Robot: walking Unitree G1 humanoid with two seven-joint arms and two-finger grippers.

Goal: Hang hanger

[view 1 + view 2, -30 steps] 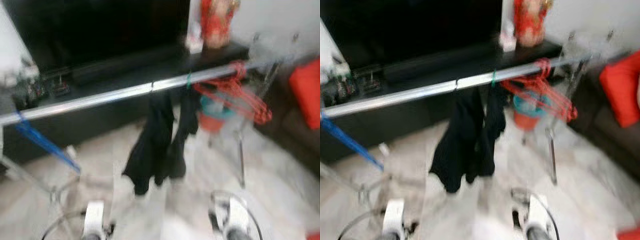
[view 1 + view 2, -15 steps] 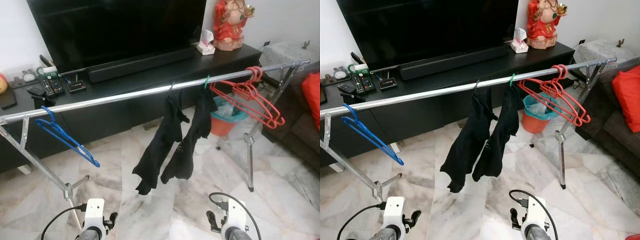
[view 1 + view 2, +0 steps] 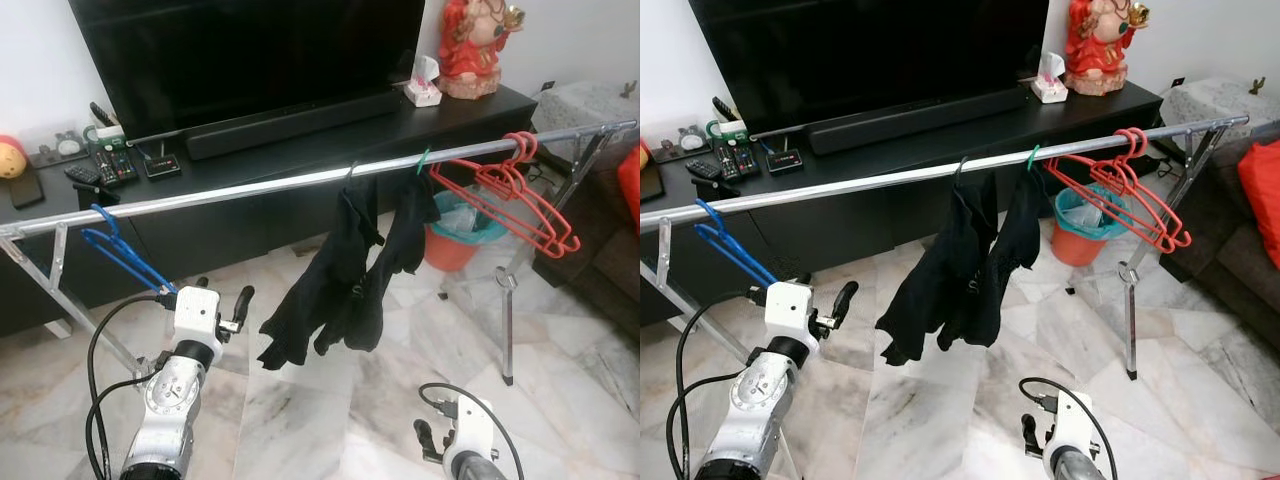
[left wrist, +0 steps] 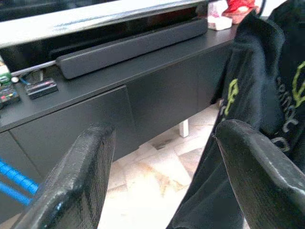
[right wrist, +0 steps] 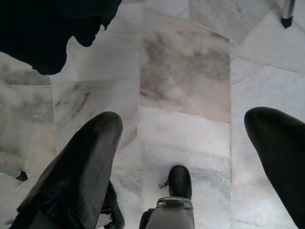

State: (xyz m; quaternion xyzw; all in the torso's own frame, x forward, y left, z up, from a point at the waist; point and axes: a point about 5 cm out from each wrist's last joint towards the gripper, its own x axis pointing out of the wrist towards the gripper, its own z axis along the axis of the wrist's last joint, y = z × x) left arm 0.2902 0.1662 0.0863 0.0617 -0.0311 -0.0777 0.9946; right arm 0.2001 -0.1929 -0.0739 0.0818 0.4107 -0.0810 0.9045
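A blue hanger [image 3: 125, 258] hangs by its hook at the left end of a long silver rail [image 3: 250, 190]. My left gripper [image 3: 222, 292] is raised just right of it, below the rail, open with nothing between its fingers [image 4: 81, 171]. Two black garments [image 3: 350, 270] hang at the rail's middle, on the right of the left wrist view. Several red hangers [image 3: 510, 195] hang bunched at the rail's right end. My right gripper [image 5: 183, 119] is low and open, pointing down at the marble floor.
Behind the rail stands a black TV cabinet [image 3: 300, 135] with a soundbar [image 3: 300, 115], remotes [image 3: 105, 165] and a red statue [image 3: 475, 45]. An orange bin [image 3: 455, 245] sits beyond the right rack leg [image 3: 505, 320]. A sofa with a red cushion [image 3: 1260, 195] is at the right.
The blurred view has steadied. My left arm has risen from low at the bottom edge to beside the blue hanger. The right arm stays low.
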